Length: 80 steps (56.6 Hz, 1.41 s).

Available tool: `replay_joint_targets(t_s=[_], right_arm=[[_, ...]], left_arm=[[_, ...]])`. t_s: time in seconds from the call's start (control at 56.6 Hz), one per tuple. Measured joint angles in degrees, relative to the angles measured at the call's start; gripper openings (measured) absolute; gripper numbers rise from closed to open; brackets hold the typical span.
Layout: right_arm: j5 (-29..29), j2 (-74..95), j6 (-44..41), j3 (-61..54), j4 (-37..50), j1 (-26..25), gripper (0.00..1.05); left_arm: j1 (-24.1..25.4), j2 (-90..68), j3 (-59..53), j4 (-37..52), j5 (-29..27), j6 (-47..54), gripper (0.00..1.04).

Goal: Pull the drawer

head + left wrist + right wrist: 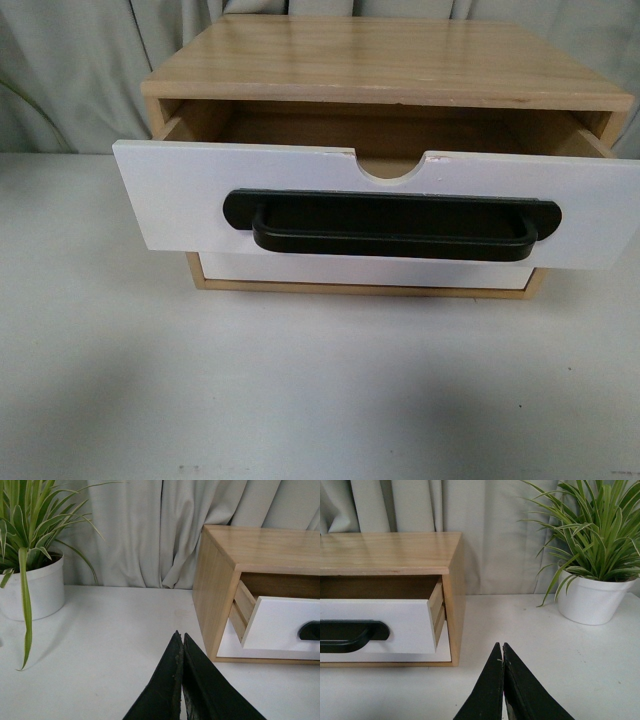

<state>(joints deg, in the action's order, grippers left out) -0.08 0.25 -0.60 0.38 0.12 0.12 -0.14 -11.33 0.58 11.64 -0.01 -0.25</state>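
The drawer (pixel 170 200) with its white front stands pulled out of the light wood cabinet (pixel 380 60). Its long black bar handle (pixel 392 226) runs across the front, and a semicircular notch (pixel 390 168) cuts its top edge. The same drawer (pixel 280 627) shows a wood side in the left wrist view, and the drawer (pixel 395 625) and handle (pixel 350 635) appear in the right wrist view. My left gripper (pixel 180 636) is shut on nothing, apart from and left of the cabinet. My right gripper (pixel 502 646) is shut and empty on the cabinet's right. Neither arm shows in the front view.
A plain white lower front (pixel 360 272) sits under the drawer. A potted plant in a white pot (pixel 35 587) stands left of the cabinet, another potted plant (pixel 592 597) to its right. Grey curtains (pixel 150 530) hang behind the white table (pixel 300 390).
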Motion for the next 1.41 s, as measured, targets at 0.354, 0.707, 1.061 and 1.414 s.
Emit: replay_joint_targets(t_s=[0.354,0.707,1.061,1.414], right_arm=[[0.0,0.0,0.0,0.0,0.0,0.0,0.01],[0.0,0.0,0.0,0.0,0.0,0.0,0.48],[0.0,0.0,0.0,0.0,0.0,0.0,0.96],[0.0,0.0,0.0,0.0,0.0,0.0,0.96]], left_arm=[[0.0,11.0,0.0,-11.4,0.0,0.0,0.04],[0.0,11.1,0.0,-11.5,0.0,0.0,0.41],[0.0,11.1,0.0,-11.5,0.0,0.0,0.99],[0.0,11.1,0.0,-11.5,0.0,0.0,0.98]])
